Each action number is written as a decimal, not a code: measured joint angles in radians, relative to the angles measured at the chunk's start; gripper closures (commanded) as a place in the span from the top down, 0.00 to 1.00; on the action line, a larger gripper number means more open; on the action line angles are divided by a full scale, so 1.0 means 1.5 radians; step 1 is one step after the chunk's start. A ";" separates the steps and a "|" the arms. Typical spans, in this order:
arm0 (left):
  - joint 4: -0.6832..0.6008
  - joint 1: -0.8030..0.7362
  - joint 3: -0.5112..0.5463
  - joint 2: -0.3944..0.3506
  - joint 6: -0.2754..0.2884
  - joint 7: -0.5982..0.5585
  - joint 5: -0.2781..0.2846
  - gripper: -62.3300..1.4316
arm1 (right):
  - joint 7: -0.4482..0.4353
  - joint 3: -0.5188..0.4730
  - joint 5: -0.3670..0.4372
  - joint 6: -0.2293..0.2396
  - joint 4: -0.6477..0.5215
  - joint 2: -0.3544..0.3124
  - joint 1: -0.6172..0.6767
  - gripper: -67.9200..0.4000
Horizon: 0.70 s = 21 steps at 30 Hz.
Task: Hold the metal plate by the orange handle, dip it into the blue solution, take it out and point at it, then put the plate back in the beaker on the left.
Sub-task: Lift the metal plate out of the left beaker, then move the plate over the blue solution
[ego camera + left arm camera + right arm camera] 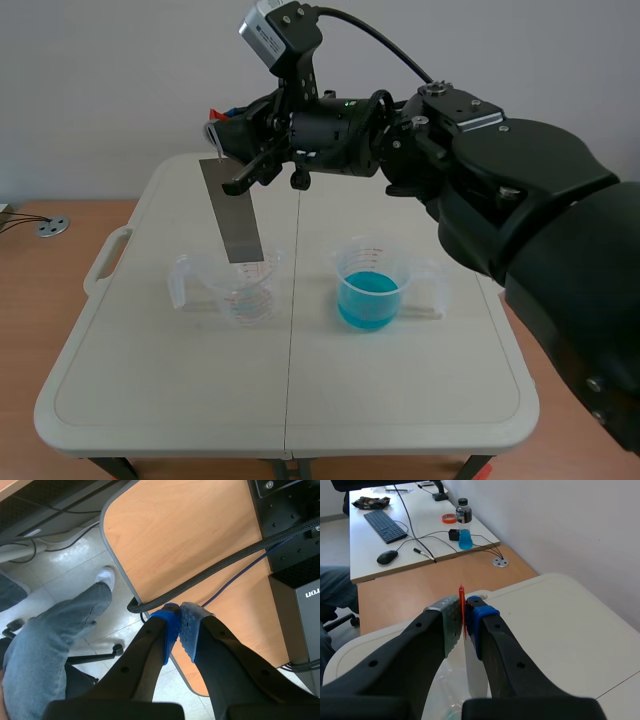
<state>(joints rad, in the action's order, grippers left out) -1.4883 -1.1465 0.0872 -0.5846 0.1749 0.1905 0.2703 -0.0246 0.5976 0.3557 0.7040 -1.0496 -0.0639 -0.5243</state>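
Two beakers stand on the white table (150,380) in the scene view: the clear beaker (245,290) on the left and, apart to its right, the one holding the blue solution (368,300). My right gripper (228,150) reaches across from the right and hangs the metal plate (232,215) at a tilt, its lower edge at the clear beaker's mouth. I cannot tell whether that edge is inside the rim. In the left wrist view my left gripper (179,616) is clenched on nothing, out over a wooden desk (190,535) and a person's leg (55,630), so I judge it out of the way. In the right wrist view the right gripper (464,617) is clamped on the thin orange handle (462,605), with the metal plate (476,680) hanging below. That hold looks narrow, so I would move slowly, bring the plate plumb, and get its edge clear of the rim before any sideways travel. A knock could tip so light a beaker.
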 measured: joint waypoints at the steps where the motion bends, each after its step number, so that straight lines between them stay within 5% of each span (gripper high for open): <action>1: 0.000 0.000 0.000 0.000 0.000 0.000 0.000 0.05 | 0.015 0.000 0.000 0.000 -0.013 0.000 0.005 0.03; 21: -0.064 0.004 0.033 -0.018 0.000 0.000 0.000 0.05 | 0.198 -0.135 0.000 0.003 -0.329 -0.011 0.122 0.03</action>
<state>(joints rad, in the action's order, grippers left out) -1.5845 -1.1412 0.1364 -0.6109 0.1749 0.1905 0.2699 0.2729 0.3958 0.3557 0.7086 -1.5429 -0.0803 -0.3420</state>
